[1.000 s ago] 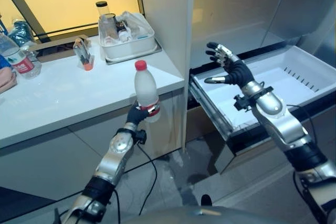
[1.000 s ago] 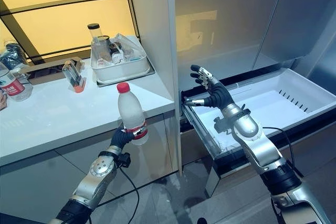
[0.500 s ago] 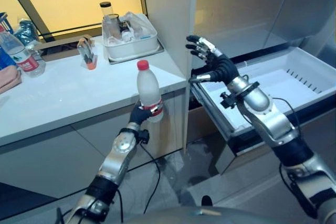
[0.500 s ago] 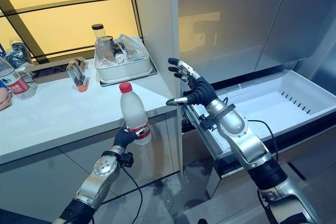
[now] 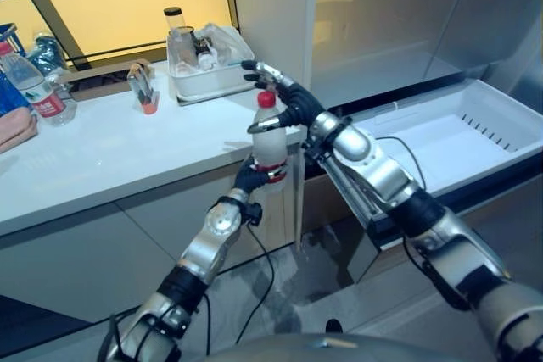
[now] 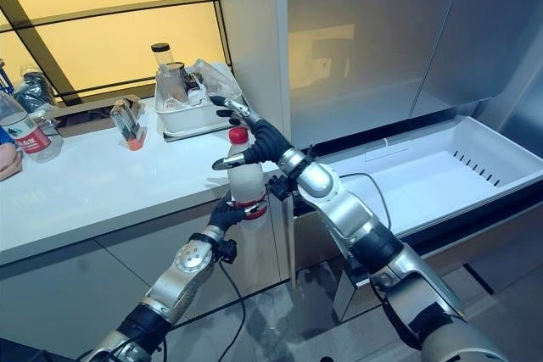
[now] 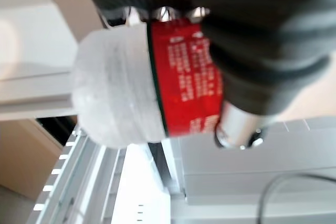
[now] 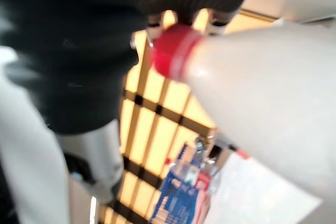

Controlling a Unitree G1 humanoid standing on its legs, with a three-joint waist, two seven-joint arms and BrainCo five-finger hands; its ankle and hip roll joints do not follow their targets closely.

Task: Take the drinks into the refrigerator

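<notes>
Two robot hands meet at one bottle (image 5: 270, 137) in the left eye view. The left robot hand (image 5: 251, 177) is curled round the low part of the bottle, at its red label, and holds it upright in front of the near edge of the table (image 5: 110, 158). The right robot hand (image 5: 288, 108) is at the red cap, with fingers spread and straight and the thumb beside the neck; it does not grip. The open drawer (image 5: 441, 137) is to the right. Far on the table stand a white tray (image 5: 208, 82) with jars and, at the far left, a second bottle (image 5: 32, 82).

In the right eye view the bottle (image 6: 245, 180) is between both hands, left of the drawer (image 6: 424, 171).

In the left wrist view the left robot hand (image 7: 262, 51) is wrapped round the label of the bottle (image 7: 115, 98).

In the right wrist view the red cap of the bottle (image 8: 262, 93) lies just beside the right robot hand (image 8: 73, 51).
</notes>
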